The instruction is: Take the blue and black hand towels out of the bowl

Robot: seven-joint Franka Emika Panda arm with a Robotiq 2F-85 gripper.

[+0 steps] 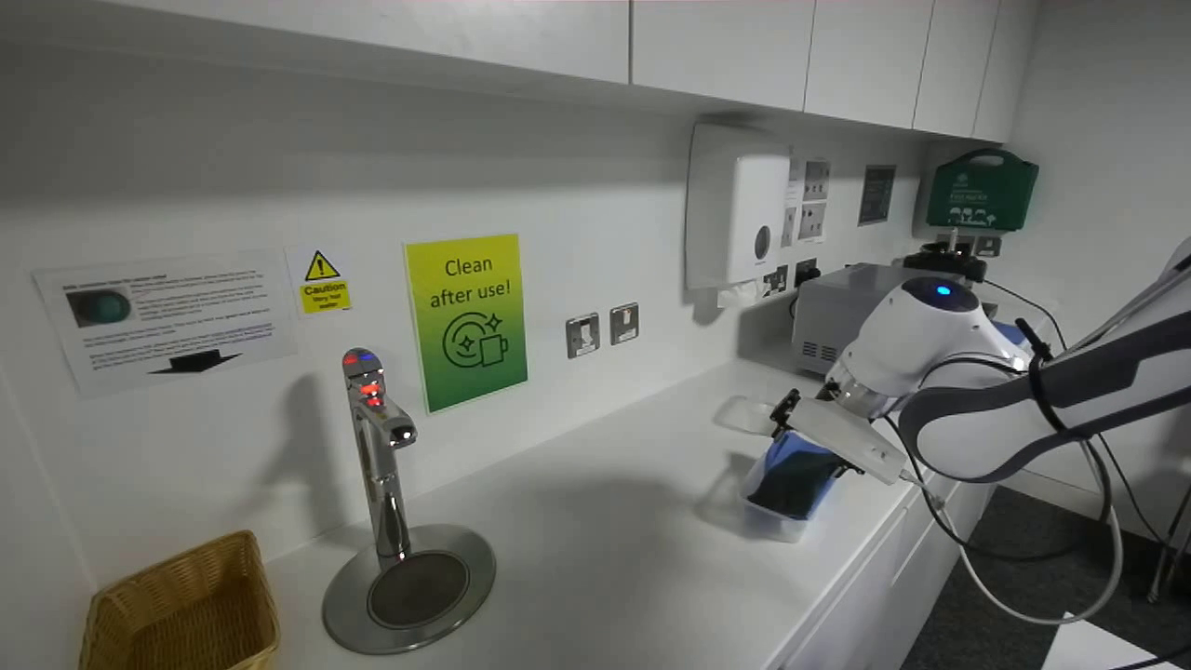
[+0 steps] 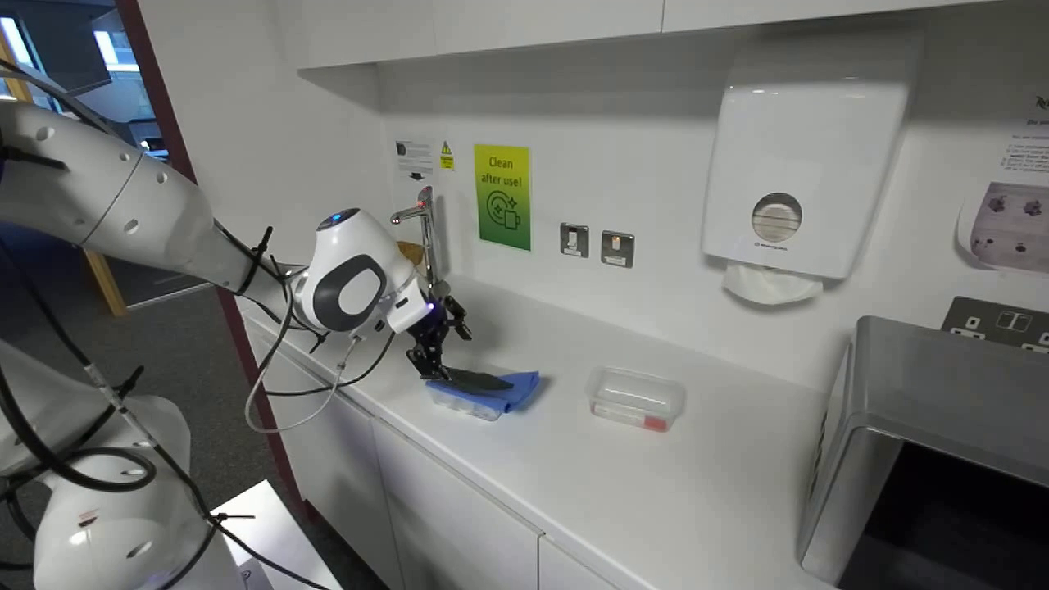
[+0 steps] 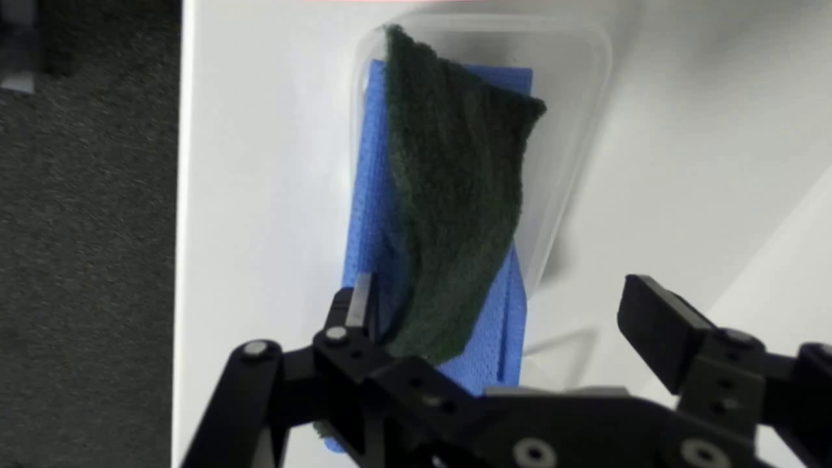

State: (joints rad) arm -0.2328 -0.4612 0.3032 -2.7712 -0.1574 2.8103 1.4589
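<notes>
Towel (image 3: 455, 195), dark, fuzzy, overlies textured blue cloth (image 3: 372, 221) in a rectangular bowl (image 3: 565, 110).

Fingers (image 3: 357, 309) partly hide blue towel (image 3: 374, 224); basket (image 1: 177, 591) cropped.

In both exterior views the white and grey arm (image 2: 139, 197) slopes down to its bent wrist (image 2: 352, 279); in an exterior view it extends from the left, with its lower links (image 2: 123, 524) at the near left. A blue light (image 1: 943, 290) glows on top of the wrist, and the black pincer (image 2: 451, 354) hangs below it, slanted downward. Its fingers (image 3: 669, 325) stand wide apart, one on the near side, the other on the far side.
</notes>
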